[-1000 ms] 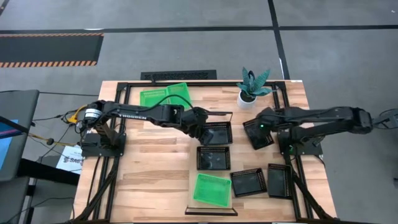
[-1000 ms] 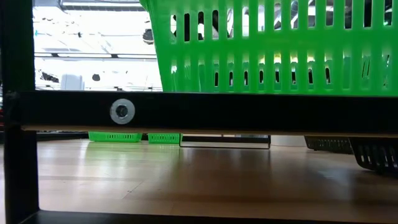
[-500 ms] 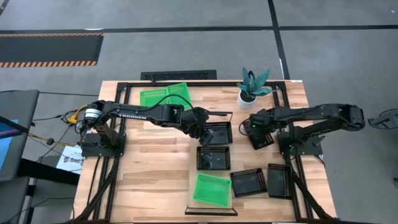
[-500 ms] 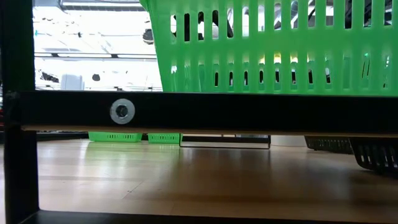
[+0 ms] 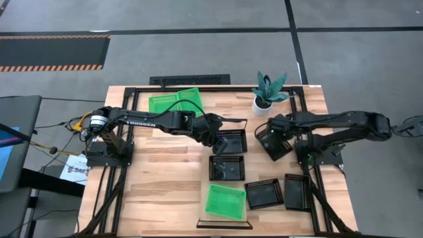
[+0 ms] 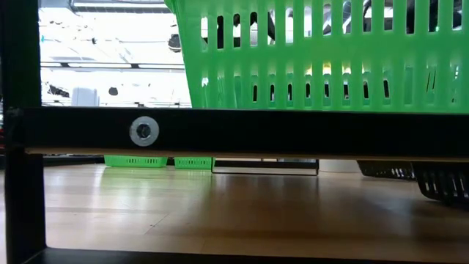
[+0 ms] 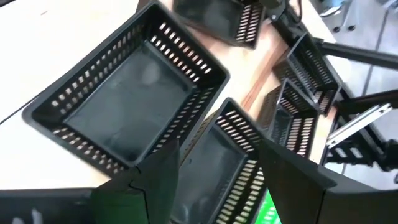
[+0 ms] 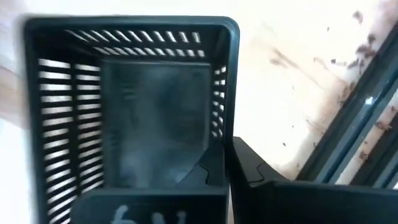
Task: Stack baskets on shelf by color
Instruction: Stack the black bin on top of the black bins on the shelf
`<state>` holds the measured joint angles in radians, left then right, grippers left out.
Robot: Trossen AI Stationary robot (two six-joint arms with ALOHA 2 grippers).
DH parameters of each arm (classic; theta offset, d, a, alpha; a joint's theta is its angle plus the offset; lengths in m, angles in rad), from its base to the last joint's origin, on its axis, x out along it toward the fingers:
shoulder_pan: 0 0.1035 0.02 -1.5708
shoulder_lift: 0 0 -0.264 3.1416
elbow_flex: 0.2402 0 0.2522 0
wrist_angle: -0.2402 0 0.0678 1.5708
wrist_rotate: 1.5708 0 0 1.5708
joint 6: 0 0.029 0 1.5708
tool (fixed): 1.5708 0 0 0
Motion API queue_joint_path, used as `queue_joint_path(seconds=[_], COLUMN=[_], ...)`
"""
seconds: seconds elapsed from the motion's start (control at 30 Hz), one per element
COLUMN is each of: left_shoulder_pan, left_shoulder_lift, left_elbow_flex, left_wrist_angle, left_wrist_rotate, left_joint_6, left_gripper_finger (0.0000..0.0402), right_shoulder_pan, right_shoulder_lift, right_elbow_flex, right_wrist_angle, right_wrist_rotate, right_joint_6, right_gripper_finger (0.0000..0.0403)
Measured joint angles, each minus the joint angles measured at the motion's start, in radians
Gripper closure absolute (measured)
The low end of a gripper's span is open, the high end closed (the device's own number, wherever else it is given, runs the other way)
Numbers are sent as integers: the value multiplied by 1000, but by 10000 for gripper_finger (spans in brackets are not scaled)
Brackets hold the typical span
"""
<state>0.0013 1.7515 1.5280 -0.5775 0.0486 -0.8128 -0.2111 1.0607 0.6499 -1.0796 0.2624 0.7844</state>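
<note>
Left gripper (image 5: 218,140) is out over the far end of the shelf (image 5: 226,211), sitting at the edge of the black basket (image 5: 232,141) there. From the left wrist cam its fingers (image 7: 163,171) are spread apart and that basket (image 7: 127,102) is just past them, not pinched by anything I can see.

Right gripper (image 5: 269,136) is at another black basket (image 5: 275,141) that sits off the shelf, on the table (image 5: 158,185) near the white potted plant (image 5: 268,92). The right wrist cam shows one finger (image 8: 258,168) just outside the basket wall (image 8: 221,93) with the basket tilted, so it looks clamped on the rim, but I can't tell for sure.

Rest of the layout from the high view:
- a second black basket (image 5: 227,168) mid shelf
- a green basket (image 5: 225,200) on the near end of the shelf
- two more black baskets (image 5: 264,194) and (image 5: 297,192) on the table to the right of the shelf
- two more green baskets (image 5: 176,102) at the far edge of the table

Low view is filled at the upper right by a green basket (image 6: 322,55) right up against the camera
</note>
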Motion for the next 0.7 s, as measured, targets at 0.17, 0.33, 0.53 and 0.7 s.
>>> queue_joint_path(seconds=[0.17, 0.33, 0.53, 0.7], left_shoulder_pan=[0, 2, 26, 55], left_shoulder_lift=[0, 0, 0, 0], left_elbow_flex=[0, 0, 0, 0], left_wrist_angle=[58, 164, 268, 312], left_wrist_rotate=[19, 23, 15, -10], left_joint_6=[-27, -58, -62, -44], left_gripper_finger=[194, 194, 194, 194], right_shoulder_pan=[2, 2, 8, 22], right_shoulder_lift=[-67, -112, -171, -211], right_elbow_flex=[88, 163, 218, 248], right_wrist_angle=[-81, -151, -178, -179], right_wrist_rotate=[21, 21, 15, -33], right_joint_6=[0, -5, -11, -31], right_gripper_finger=[400, 402, 402, 402])
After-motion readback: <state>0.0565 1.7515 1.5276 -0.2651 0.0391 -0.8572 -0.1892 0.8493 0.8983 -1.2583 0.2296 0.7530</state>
